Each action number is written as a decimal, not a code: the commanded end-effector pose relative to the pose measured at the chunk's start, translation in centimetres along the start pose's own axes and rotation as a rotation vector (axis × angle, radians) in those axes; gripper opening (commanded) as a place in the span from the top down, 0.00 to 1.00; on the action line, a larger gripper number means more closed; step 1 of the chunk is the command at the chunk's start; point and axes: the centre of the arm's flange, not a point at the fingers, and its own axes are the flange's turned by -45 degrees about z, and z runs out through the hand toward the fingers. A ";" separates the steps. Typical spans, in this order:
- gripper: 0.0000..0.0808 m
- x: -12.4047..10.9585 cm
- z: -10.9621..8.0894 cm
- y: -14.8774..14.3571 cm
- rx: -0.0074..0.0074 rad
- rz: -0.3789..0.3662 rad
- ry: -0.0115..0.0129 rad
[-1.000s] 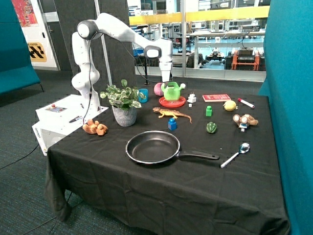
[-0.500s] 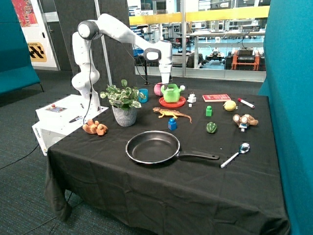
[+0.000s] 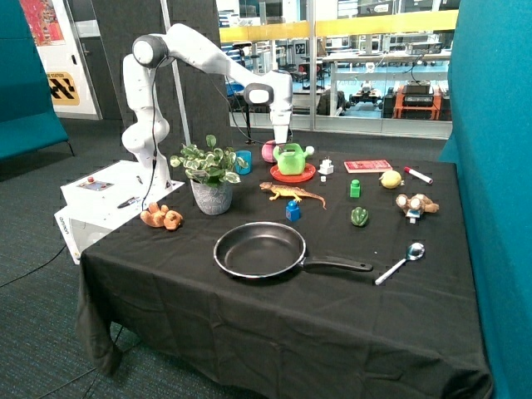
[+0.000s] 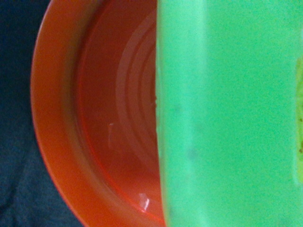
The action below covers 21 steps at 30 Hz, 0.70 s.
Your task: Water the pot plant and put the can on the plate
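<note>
Outside view: gripper (image 3: pixel 283 141) sits right at the can (image 3: pixel 291 158), which rests on the plate (image 3: pixel 293 174), about 2 o'clock from the pot plant (image 3: pixel 209 174). Grip state: can't tell. Retreat should be straight up, no tipping.

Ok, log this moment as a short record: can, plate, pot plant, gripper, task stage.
can: light-green watering can standing upright on the plate
plate: red plate, near the table's far edge
pot plant: pot plant apart from the can, beside the frying pan
gripper: gripper directly above the can's handle; fingers unclear
task stage: can on plate; release not confirmed
</note>
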 end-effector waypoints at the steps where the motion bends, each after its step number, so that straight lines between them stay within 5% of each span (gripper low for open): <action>1: 0.47 -0.1 0.0 0.1 -0.0010 -0.005 0.0007; 21: 0.32 -0.3 -0.4 0.2 -0.0010 -0.011 0.0007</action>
